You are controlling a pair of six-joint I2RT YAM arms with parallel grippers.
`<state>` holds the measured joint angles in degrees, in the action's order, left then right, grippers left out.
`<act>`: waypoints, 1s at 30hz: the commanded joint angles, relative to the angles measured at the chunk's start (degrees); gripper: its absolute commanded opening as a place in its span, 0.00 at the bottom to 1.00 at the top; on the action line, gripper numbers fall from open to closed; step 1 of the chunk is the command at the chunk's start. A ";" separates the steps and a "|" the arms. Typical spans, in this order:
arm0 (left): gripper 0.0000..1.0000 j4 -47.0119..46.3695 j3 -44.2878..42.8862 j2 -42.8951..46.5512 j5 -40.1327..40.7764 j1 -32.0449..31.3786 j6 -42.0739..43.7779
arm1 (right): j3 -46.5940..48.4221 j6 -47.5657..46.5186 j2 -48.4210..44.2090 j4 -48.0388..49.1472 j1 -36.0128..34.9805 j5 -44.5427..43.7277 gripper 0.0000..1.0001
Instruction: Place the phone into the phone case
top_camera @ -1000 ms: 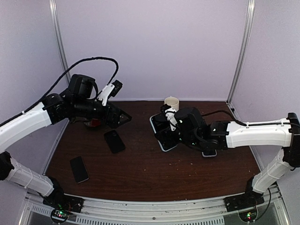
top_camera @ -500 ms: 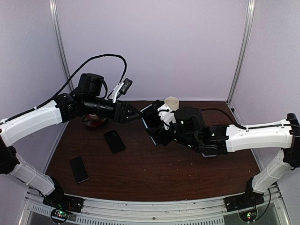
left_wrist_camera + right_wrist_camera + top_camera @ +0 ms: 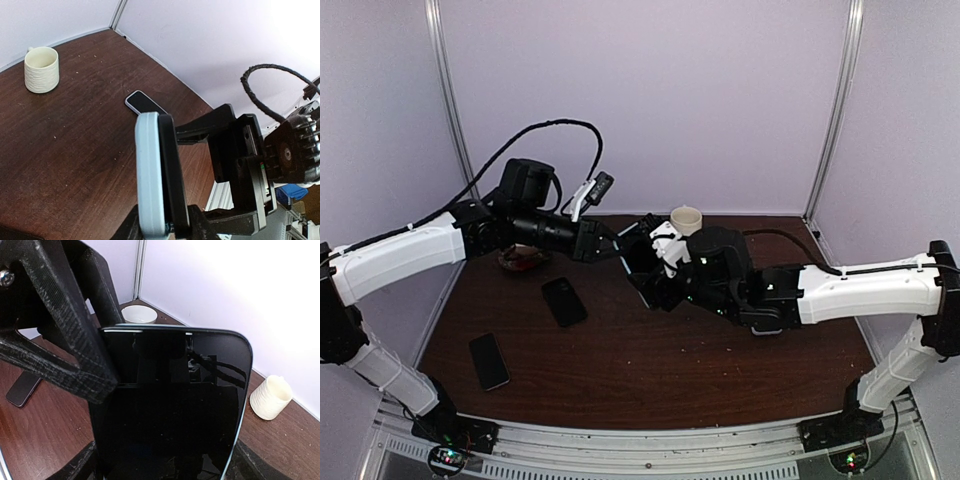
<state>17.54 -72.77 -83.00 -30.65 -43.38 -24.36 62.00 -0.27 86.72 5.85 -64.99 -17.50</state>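
- Enclosure: pale walls left, back and right; table [image 3: 650, 375] dark brown, bare stretch at front centre.
- Left arm [image 3: 410, 250]: stretched rightward from left wall. Left gripper [image 3: 612, 246] level, its fingers [image 3: 200, 227] closing on both faces of phone [image 3: 642, 262] at one end.
- Table, left: dark handset [image 3: 564, 301], second handset [image 3: 489, 361] near front edge.
- Phone: off table, mid-air above centre, held by right gripper. Face glossy black, phone case [image 3: 149, 175] light blue on back. Fully seated or not: cannot tell.
- Cup [image 3: 686, 219]: at back edge.
- Right arm [image 3: 860, 285]: reaching leftward. Right gripper [image 3: 160, 467] clamped on phone's long edges.
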 commanded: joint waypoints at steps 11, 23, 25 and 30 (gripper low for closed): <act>0.00 -0.36 -1.93 -1.20 -0.52 -0.91 3.54 | 2.21 -1.49 -0.30 2.82 -0.43 -1.20 0.45; 0.00 4.50 5.41 -1.18 9.77 -4.91 19.40 | -5.68 -2.45 -1.84 -0.11 0.78 15.48 1.00; 0.00 4.59 7.44 -1.52 10.51 -5.57 22.05 | -9.17 -2.59 -4.27 0.48 1.98 22.23 0.99; 0.00 5.12 9.81 -2.39 12.26 -8.77 28.58 | -16.61 -3.40 -8.80 3.34 7.73 38.53 0.99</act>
<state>25.80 -63.46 -85.82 -20.27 -50.04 -3.55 49.21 -2.94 82.00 5.98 -61.25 5.21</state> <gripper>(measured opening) 0.204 0.994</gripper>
